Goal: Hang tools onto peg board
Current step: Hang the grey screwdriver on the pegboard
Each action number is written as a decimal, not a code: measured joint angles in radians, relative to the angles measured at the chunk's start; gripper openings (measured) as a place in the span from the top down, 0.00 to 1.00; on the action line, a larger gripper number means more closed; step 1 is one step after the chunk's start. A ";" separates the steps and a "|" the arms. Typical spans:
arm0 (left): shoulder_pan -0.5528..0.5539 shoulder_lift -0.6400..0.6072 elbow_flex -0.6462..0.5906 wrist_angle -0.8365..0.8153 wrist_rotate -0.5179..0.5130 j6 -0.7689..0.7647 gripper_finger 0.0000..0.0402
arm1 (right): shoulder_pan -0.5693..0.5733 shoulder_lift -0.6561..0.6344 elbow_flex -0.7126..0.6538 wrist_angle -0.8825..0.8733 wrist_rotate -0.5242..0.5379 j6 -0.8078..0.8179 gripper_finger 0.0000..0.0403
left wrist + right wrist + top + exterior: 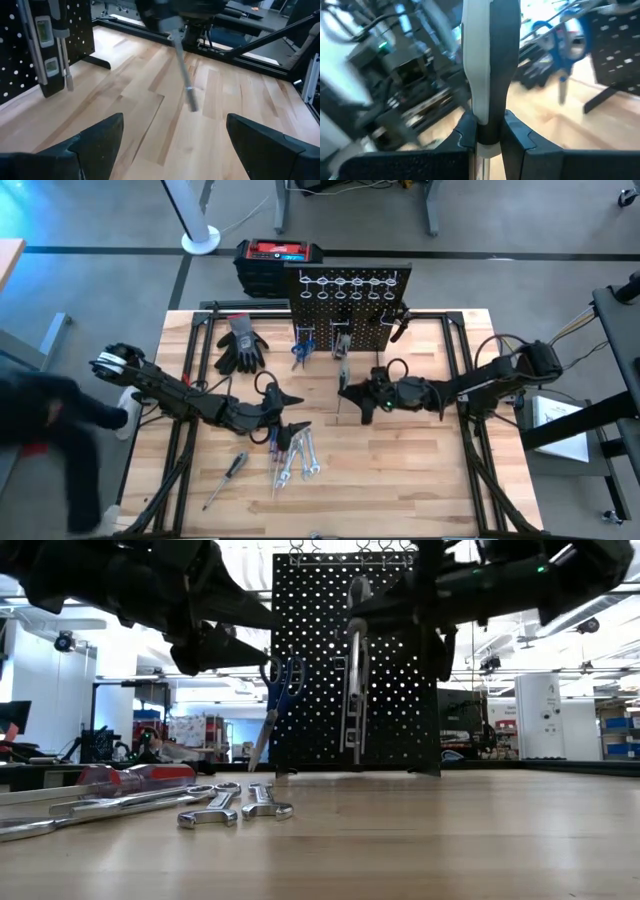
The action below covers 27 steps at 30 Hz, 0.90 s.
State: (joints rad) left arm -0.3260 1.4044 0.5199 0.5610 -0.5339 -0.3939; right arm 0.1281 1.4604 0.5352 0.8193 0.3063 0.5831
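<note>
The black peg board (pixel 350 315) stands upright at the table's far middle. Blue-handled scissors (pixel 300 352) and a black level bar (pixel 45 50) hang on it. In front of the board, my right gripper (pixel 346 392) is shut on a screwdriver (pixel 487 60) with a white-and-black handle. My left gripper (pixel 292 413) stands open to its left with nothing between its fingers (pixel 100 140). Just nearer than it, silver wrenches (pixel 295 460), a red-handled screwdriver (pixel 130 776) and another screwdriver (pixel 225 478) lie flat on the table. My right gripper pinches the lower end of the screwdriver's handle (pixel 487 125), just above the metal shaft, between its two fingers. The fingers come in about level from the table's right and lie across the tool. The handle stands above them and the shaft (pixel 186 80) hangs below, slightly tilted and clear of the table.
Grey-black work gloves (pixel 240 345) lie at the far left of the table, left of the board. A red-topped black box (pixel 280 255) stands behind the board. Bare wood lies along the near edge and on the right (pixel 420 480). A dark shape shows at the left edge (pixel 40 420).
</note>
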 joint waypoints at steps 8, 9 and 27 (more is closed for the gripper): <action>-0.015 0.000 -0.094 0.104 -0.004 -0.049 0.15 | 0.063 -0.033 -0.157 0.149 -0.001 -0.015 0.92; -0.016 -0.002 -0.111 0.125 -0.005 -0.059 0.15 | 0.065 -0.032 -0.181 0.193 -0.004 -0.018 0.92; -0.016 -0.010 -0.184 0.242 -0.010 -0.037 0.15 | -0.102 0.155 -0.048 0.303 -0.122 0.046 0.92</action>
State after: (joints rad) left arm -0.3417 1.3949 0.3364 0.8026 -0.5434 -0.4313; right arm 0.0262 1.6155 0.4875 1.1227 0.1841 0.6290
